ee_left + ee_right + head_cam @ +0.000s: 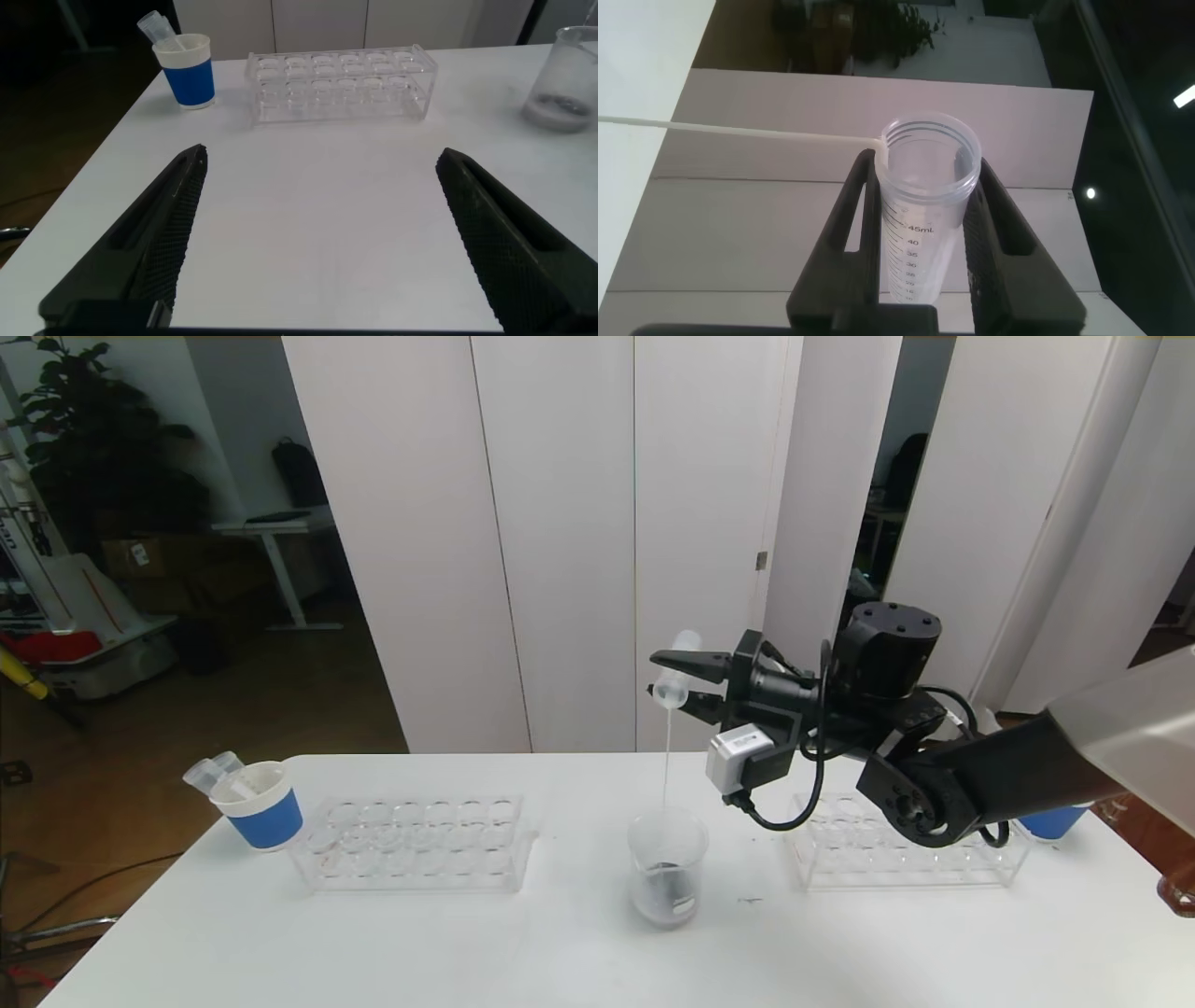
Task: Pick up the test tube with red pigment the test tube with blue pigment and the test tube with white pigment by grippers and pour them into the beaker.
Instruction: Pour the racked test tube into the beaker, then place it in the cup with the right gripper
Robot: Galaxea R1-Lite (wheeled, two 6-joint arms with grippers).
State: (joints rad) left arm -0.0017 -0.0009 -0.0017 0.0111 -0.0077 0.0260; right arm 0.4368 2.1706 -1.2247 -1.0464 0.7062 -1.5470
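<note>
My right gripper [658, 677] is shut on the test tube with white pigment [674, 672], held high and tipped mouth-down above the beaker [667, 868]. A thin white stream [667, 747] falls from the tube's lip into the beaker, which holds dark liquid at its bottom. In the right wrist view the graduated tube [924, 215] sits between the two black fingers of the right gripper [924, 163]. My left gripper [322, 154] hangs open over bare table, with nothing between its fingers; the beaker [565, 79] stands far from it. The test tubes with red and blue pigment are out of view.
A blue-and-white paper cup [261, 807] with empty tubes stands at the table's left, beside a clear rack [415, 840]. A second clear rack [896, 854] and another blue cup [1050, 821] lie under my right arm. The left wrist view shows the left-hand cup [190, 70] and rack [341, 84].
</note>
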